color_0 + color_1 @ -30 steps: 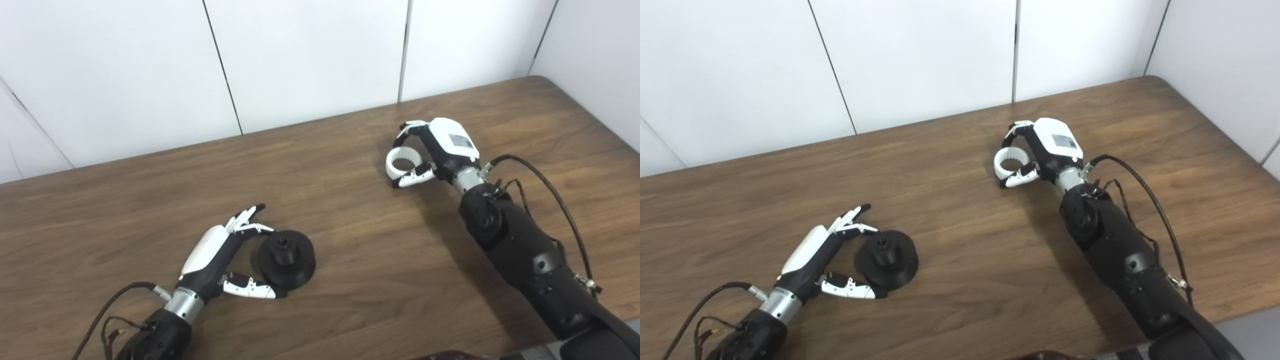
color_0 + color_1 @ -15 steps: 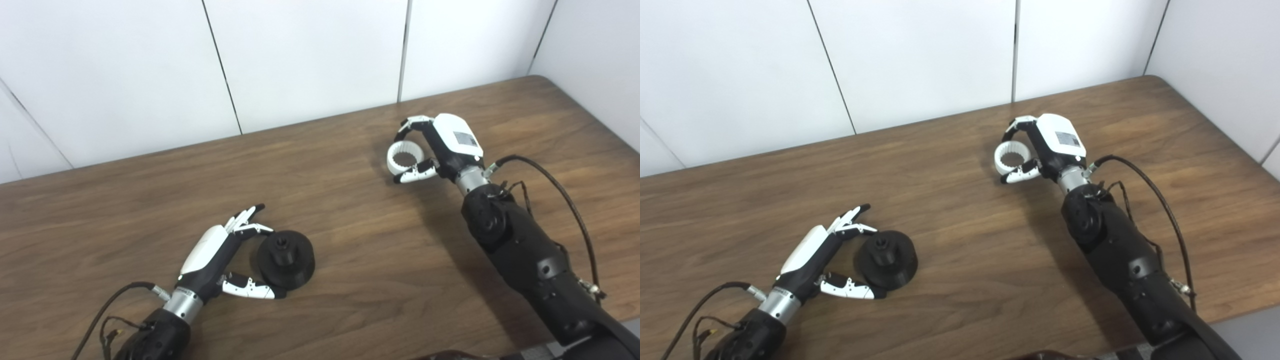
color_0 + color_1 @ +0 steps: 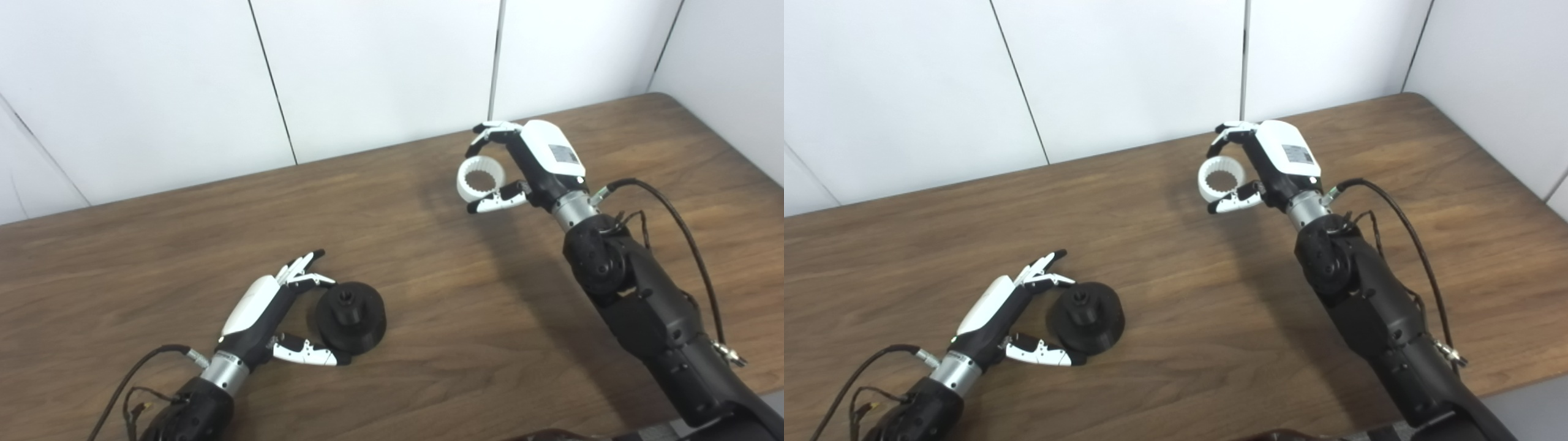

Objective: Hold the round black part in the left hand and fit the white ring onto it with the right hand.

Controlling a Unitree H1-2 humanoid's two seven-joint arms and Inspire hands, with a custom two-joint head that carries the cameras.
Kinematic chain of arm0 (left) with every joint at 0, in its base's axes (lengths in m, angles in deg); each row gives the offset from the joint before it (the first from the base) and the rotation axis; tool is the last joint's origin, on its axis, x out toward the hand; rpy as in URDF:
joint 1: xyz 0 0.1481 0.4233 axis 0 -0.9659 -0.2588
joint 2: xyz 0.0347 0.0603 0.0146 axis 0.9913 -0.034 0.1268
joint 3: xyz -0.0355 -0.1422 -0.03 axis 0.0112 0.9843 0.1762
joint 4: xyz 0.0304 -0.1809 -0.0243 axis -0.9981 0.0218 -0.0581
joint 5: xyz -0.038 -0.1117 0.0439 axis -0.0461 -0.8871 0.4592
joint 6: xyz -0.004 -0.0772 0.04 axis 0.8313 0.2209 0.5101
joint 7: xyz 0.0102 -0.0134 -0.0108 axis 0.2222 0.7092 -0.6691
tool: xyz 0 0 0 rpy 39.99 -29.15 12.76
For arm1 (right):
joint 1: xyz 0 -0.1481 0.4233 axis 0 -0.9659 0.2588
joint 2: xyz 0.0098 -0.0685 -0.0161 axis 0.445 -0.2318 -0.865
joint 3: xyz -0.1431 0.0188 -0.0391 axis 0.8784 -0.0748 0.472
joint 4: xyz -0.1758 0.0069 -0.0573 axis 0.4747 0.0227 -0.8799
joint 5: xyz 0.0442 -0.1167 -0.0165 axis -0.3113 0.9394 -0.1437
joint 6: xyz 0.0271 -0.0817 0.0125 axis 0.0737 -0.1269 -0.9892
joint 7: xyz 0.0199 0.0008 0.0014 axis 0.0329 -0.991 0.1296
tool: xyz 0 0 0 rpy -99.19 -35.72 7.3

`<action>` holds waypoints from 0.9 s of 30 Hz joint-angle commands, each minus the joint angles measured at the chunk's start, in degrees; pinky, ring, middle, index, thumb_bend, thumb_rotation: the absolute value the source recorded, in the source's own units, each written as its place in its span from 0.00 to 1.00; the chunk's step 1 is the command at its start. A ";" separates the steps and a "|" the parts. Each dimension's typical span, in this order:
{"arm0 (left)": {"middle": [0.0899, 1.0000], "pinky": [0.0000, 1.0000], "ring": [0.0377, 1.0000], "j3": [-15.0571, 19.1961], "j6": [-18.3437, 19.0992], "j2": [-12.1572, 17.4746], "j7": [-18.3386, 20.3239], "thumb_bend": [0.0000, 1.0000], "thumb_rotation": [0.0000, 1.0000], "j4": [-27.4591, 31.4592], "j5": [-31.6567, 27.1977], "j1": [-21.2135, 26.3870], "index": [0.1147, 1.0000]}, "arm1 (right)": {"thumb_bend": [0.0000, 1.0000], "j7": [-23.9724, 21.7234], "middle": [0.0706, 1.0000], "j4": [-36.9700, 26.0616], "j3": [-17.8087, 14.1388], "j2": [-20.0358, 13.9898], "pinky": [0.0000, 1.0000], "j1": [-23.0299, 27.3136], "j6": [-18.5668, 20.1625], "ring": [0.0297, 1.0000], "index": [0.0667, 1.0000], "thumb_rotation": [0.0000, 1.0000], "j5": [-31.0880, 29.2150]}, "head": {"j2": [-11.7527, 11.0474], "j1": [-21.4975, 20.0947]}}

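The round black part [image 3: 350, 316] rests flat on the wooden table [image 3: 429, 343] at the lower left, its small hub facing up. My left hand [image 3: 264, 311] is open beside it on its left. The thumb lies along the part's near edge and the fingers [image 3: 301, 267] point past its far side without closing on it. My right hand [image 3: 542, 168] is shut on the white toothed ring [image 3: 479, 180], pinching it between thumb and fingers. It holds the ring in the air above the far right of the table, well apart from the black part.
White wall panels [image 3: 367, 73] stand along the table's far edge and at the right corner. Black cables run from both wrists; the right one [image 3: 680, 226] loops out beside the forearm.
My right hand has lifted the white ring off the table and carried it a little to the left. The left hand and the black part have not moved.
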 commanded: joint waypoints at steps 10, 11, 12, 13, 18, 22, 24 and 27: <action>1.00 1.00 1.00 -0.26 1.74 0.13 1.36 0.94 0.32 0.87 0.55 0.81 0.56 | 0.52 -3.68 0.80 -8.77 1.34 2.70 0.75 -0.64 -1.92 0.81 0.45 0.15 -0.36 | 0.39 1.48; 1.00 1.00 1.00 -0.28 1.90 0.04 1.41 0.94 0.32 0.97 0.57 0.84 0.56 | 0.52 -3.96 0.80 -9.24 1.51 3.09 0.75 -0.90 -1.97 0.81 0.45 0.15 -0.50 | 0.47 2.00; 1.00 1.00 1.00 -0.33 2.01 -0.05 1.41 0.94 0.32 1.03 0.67 0.90 0.56 | 0.52 -4.24 0.80 -9.72 1.70 3.47 0.76 -1.16 -1.93 0.81 0.45 0.15 -0.63 | 0.46 2.42; 1.00 1.00 1.00 -0.39 1.88 -0.14 1.35 0.94 0.33 0.92 0.70 0.99 0.56 | 0.52 -4.61 0.80 -10.29 1.90 3.90 0.78 -1.46 -1.86 0.81 0.45 0.15 -0.87 | 0.50 2.90; 1.00 1.00 1.00 -0.90 3.18 -0.93 1.54 0.94 0.33 1.57 1.63 1.39 0.57 | 0.52 -6.20 0.80 -12.07 2.71 5.26 0.81 -2.59 -2.74 0.82 0.45 0.15 -1.85 | 0.93 6.17; 1.00 1.00 1.00 -1.43 5.08 -1.68 1.82 0.95 0.32 2.38 2.38 1.67 0.56 | 0.52 -6.82 0.80 -12.44 3.53 5.50 0.80 -3.08 -4.39 0.82 0.45 0.14 -1.96 | 1.18 8.96; 1.00 1.00 1.00 -1.71 6.00 -1.95 1.90 0.95 0.32 2.81 2.80 1.81 0.57 | 0.52 -7.15 0.80 -12.49 3.66 5.60 0.80 -3.20 -4.95 0.82 0.45 0.14 -1.97 | 1.36 9.97; 1.00 1.00 1.00 -2.07 6.72 -2.19 1.94 0.95 0.31 3.21 3.30 1.97 0.57 | 0.52 -7.77 0.79 -12.93 4.17 5.97 0.79 -3.47 -5.68 0.81 0.45 0.14 -2.11 | 1.52 10.64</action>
